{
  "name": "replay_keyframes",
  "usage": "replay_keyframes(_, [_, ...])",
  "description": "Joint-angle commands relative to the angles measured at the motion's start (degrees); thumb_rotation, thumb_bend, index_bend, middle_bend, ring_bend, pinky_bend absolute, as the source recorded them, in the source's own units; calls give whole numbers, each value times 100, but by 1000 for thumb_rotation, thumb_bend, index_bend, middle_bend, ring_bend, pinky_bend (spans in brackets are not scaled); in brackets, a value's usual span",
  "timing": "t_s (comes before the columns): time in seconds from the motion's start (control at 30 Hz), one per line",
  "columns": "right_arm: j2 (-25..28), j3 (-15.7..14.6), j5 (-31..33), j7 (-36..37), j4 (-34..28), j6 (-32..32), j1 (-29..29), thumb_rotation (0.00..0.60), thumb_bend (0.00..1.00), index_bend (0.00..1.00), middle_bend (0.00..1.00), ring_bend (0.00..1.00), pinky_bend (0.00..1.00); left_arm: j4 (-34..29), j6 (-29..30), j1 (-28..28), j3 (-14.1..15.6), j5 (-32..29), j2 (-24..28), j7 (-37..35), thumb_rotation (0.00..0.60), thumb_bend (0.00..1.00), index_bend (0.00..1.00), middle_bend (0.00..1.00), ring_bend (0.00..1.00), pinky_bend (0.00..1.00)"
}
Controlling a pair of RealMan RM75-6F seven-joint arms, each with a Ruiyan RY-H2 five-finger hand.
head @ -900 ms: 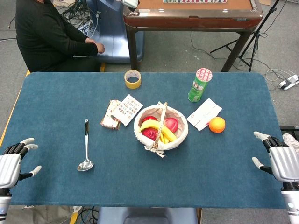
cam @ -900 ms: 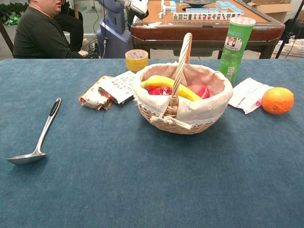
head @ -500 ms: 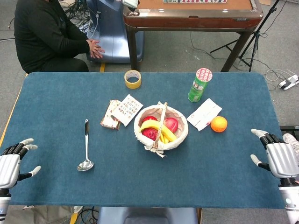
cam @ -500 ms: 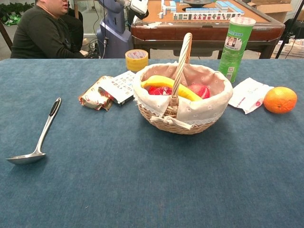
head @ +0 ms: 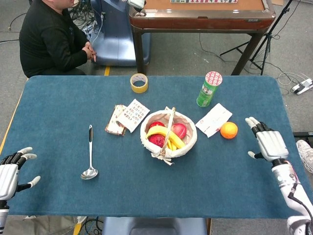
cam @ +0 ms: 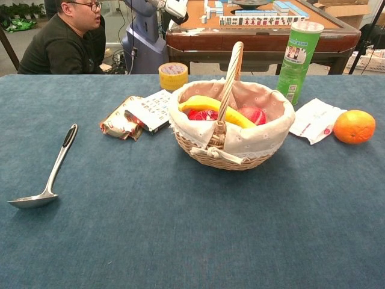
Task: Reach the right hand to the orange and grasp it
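Observation:
The orange (head: 228, 130) lies on the blue table to the right of the basket; the chest view shows this orange (cam: 354, 126) at the far right. My right hand (head: 266, 143) hovers over the table's right side, fingers spread and empty, a short way right of the orange and apart from it. My left hand (head: 9, 172) sits at the table's front left corner, fingers apart, holding nothing. Neither hand appears in the chest view.
A wicker basket (head: 191, 142) with a banana and red fruit stands mid-table. A white packet (head: 213, 119) lies just left of the orange, a green can (head: 209, 89) behind it. A ladle (head: 90, 154), snack packets (head: 126, 117) and a tape roll (head: 139, 82) lie left. A person (head: 51, 39) sits beyond the far edge.
My right hand has moved forward and leftward from the table's right edge toward the orange. The orange shifted slightly. The left hand barely moved. The seated person shifted.

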Motion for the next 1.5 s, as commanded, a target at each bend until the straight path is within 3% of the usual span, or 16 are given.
replay_keyframes(0.03, [-511, 129, 479, -199, 683, -549, 478, 600, 96, 19, 79, 109, 381, 0, 12, 16, 5, -8, 4, -5, 600, 171, 410, 222, 244, 226])
replay_keyframes(0.37, [-1508, 148, 1008, -343, 2043, -1269, 1159, 600, 105, 28, 148, 125, 381, -19, 30, 68, 19, -49, 23, 43, 600, 171, 410, 222, 244, 226])
replay_keyframes(0.63, [-1965, 81, 1093, -384, 2580, -1499, 1434, 600, 199, 184, 256, 223, 417, -23, 54, 106, 12, -86, 45, 36, 600, 171, 411, 222, 244, 226])
replay_keyframes(0.77, [-2059, 80, 1075, -348, 2689, -1450, 1479, 600, 273, 261, 313, 301, 500, -19, 57, 128, 18, -104, 57, 31, 600, 171, 412, 222, 244, 226])
replay_keyframes(0.9, [-1880, 147, 829, 0, 2335, -1212, 1393, 600, 313, 318, 355, 357, 572, -20, 82, 143, 1, -115, 75, 3, 600, 171, 412, 222, 244, 226])
replay_keyframes(1.27, [-789, 387, -284, 881, 244, -348, 1185, 600, 313, 321, 356, 359, 574, -27, 87, 146, -4, -71, 79, -25, 600, 171, 412, 222, 244, 226])
replay_keyframes(1.5, [-705, 492, -398, 957, -228, -288, 1337, 600, 313, 321, 355, 359, 574, -14, 115, 174, 3, -56, 92, -60, 600, 171, 412, 222, 244, 226])
